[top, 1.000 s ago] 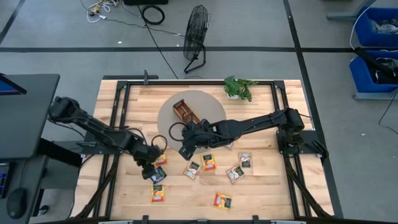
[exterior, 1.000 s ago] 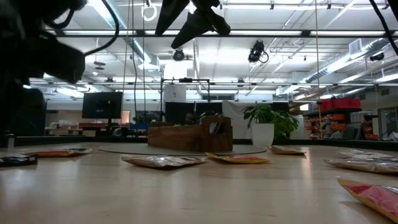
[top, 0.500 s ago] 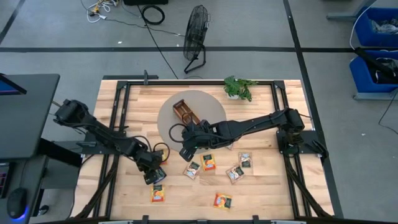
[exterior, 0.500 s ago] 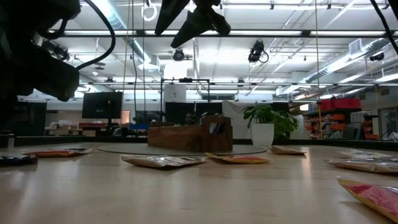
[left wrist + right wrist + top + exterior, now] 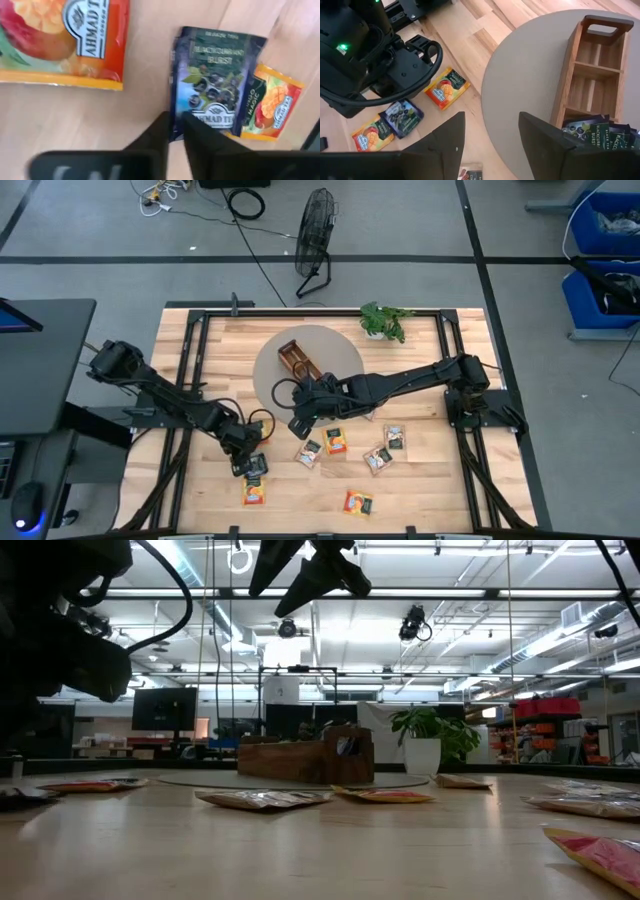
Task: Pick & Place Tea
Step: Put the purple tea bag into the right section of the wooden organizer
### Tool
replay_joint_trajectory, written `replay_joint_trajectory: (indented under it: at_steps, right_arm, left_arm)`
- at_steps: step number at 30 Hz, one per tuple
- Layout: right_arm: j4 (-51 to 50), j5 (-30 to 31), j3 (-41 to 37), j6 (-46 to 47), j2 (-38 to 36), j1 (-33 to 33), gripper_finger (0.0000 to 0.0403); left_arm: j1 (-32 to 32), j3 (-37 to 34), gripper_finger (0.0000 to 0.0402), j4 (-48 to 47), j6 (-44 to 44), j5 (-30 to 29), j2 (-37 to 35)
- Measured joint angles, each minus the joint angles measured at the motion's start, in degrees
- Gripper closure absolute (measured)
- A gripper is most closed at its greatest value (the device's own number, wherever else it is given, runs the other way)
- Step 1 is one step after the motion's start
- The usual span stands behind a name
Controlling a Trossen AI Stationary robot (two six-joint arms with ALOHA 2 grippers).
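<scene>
- A brown wooden tray (image 5: 297, 360) with three compartments lay on a round grey mat (image 5: 308, 370), just beyond the right hand.
- A small green plant (image 5: 385, 321) in a white pot stood at the far edge of the wooden surface (image 5: 420, 490), well apart from both hands.
- A black floor fan (image 5: 315, 235) stood on the grey floor (image 5: 90, 260) beyond the surface.
- Blue bins (image 5: 605, 255) sat on the floor, far off past the right hand.
</scene>
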Motion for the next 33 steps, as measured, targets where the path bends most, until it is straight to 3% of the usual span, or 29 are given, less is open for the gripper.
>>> replay_joint_trajectory:
  at_steps: [3,12,26,33]
  right_arm:
    - [0.0,0.0,0.0,0.5,0.0,0.0,0.0211]
    - [0.0,0.0,0.0,1.3,0.0,0.0,0.0211]
    - [0.0,0.0,0.0,2.6,0.0,0.0,0.0211]
    - [-0.1,0.0,0.0,3.7,0.0,0.0,0.0211]
  left_arm:
    - [0.1,0.0,0.0393,-0.1,1.0,-1.0,0.0]
    - [2.6,0.0,0.0393,-0.2,-0.1,2.0,-0.1]
    - [2.6,4.9,0.0326,0.1,0.4,-1.6,-0.1]
    - [-0.1,5.0,0.0252,-0.5,4.5,-1.9,-0.2]
